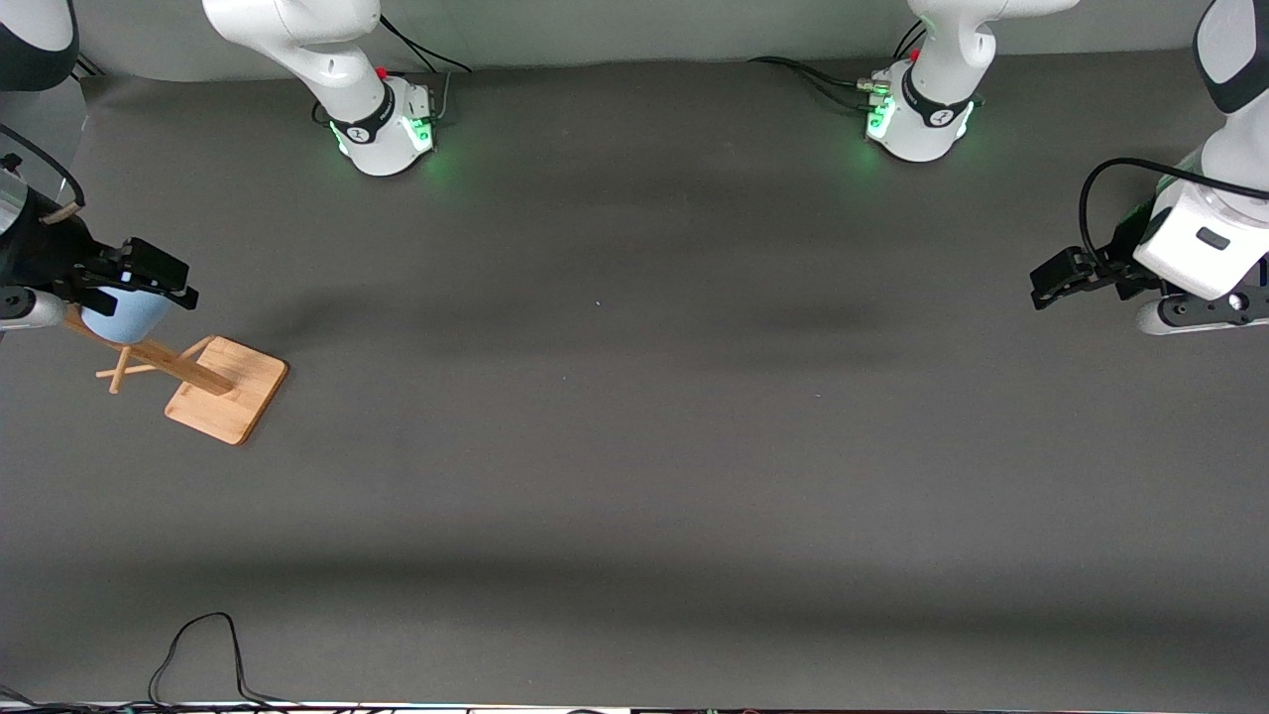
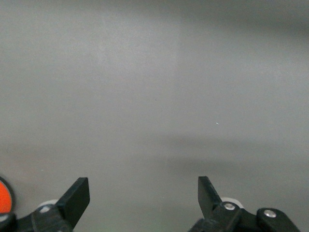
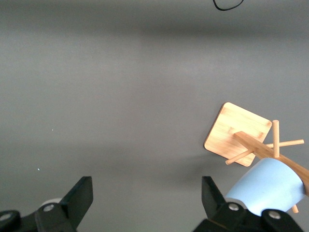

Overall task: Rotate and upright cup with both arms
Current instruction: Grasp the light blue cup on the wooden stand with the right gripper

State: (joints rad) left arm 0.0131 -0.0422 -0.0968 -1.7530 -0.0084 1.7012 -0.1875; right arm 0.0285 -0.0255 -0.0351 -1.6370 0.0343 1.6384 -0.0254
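Two pincers hang wide open, holding nothing. The cup [image 1: 126,315] sits on a peg of the wooden rack [image 1: 216,389] near the surface's [image 1: 634,446] edge at the right arm's end, with the right pincer [image 1: 134,278] over it. The left pincer [image 1: 1059,279] waits over the left arm's end.

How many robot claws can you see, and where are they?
2. The right end effector is open, up over the blue cup on the wooden rack. The left end effector is open too, waiting at its end of the table.
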